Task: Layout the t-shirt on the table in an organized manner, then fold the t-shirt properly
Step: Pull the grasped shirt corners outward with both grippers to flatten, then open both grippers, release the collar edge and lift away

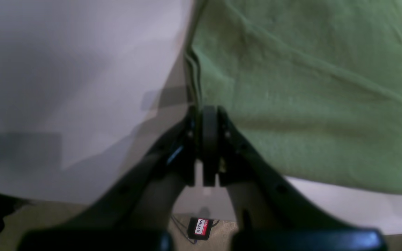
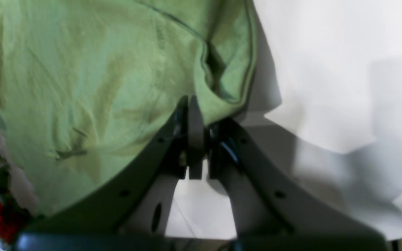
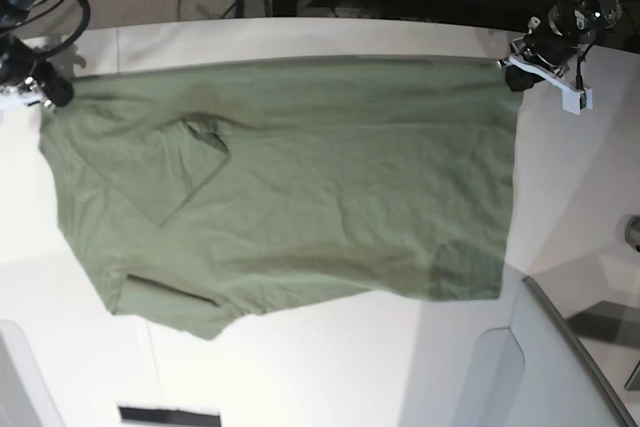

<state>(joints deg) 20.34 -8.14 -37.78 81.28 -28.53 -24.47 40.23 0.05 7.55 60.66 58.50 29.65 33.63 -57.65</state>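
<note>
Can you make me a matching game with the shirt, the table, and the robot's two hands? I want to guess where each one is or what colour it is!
Things:
1. t-shirt
2. table
3. left hand
4. right hand

Clues (base view):
A. white
B. olive green, lying stretched out
C. pinching the shirt's corner at the picture's right
D. pinching the shirt's corner at the picture's left

Pairs: 1-B, 2-A, 3-C, 4-D
</note>
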